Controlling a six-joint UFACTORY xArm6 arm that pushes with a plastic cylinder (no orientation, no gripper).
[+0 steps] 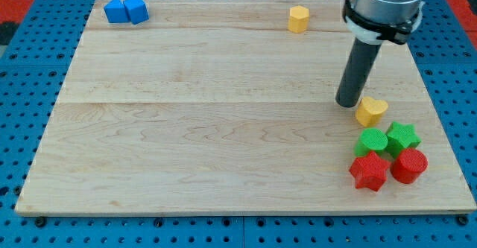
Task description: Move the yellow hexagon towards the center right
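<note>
The yellow hexagon point(299, 18) stands near the board's top edge, right of centre. My tip point(348, 103) rests on the board at the centre right, well below and to the right of the hexagon. It sits just left of a yellow heart-shaped block point(370, 111), close to it or touching it.
Two blue blocks point(126, 10) sit side by side at the top left. At the lower right a green round block point(371, 141), a green star point(403, 137), a red star point(368, 171) and a red cylinder point(409, 165) are clustered. The wooden board point(209, 129) lies on a blue pegboard.
</note>
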